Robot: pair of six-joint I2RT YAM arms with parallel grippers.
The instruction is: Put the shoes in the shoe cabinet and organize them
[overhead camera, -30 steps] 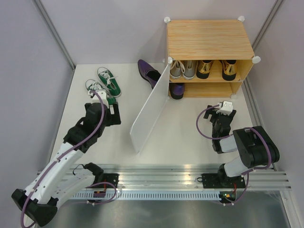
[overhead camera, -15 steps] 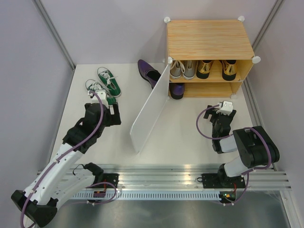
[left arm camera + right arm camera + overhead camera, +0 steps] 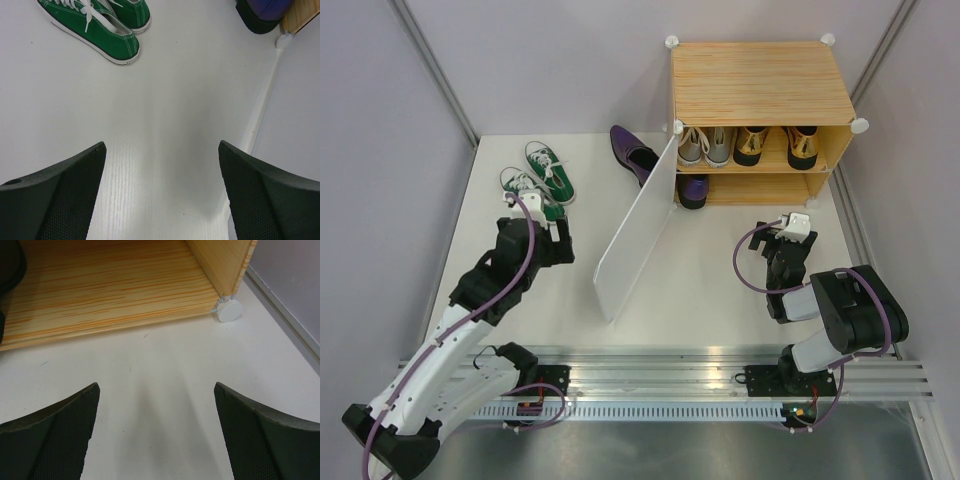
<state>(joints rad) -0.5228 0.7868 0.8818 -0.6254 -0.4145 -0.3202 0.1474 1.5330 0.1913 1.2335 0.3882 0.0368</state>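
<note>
**Black mesh fingers spread wide on both arms, nothing gripped**

Left gripper (image 3: 161,150): fingers (image 3: 60,195) fully apart, only bare white table (image 3: 165,100) between them. Right gripper (image 3: 155,390): same, fingers (image 3: 50,435) apart, empty, over bare table.

Ahead of the left fingers, off to their left: pair of green canvas sneakers with white laces (image 3: 107,35), side by side on the table, well clear of the tips. Ahead and to their right: heel of one glossy purple dress shoe (image 3: 262,12) on the table, just beside the cabinet's corner. White flat door panel (image 3: 295,125) runs along the right finger's side, swung open.

Just ahead of the right fingers: light bamboo-grain shoe cabinet (image 3: 110,290), lower shelf floor open toward the tips. White round corner connector (image 3: 230,310) sits ahead-right. Dark shape at the far left of that shelf, can't identify it from the wrist view. Top view shows a second purple dress shoe (image 3: 692,190) at that left end.

Furthest: upper shelf holds grey sneakers with white laces (image 3: 705,147) on the left, shiny gold pointed shoes (image 3: 775,145) on the right.
</note>
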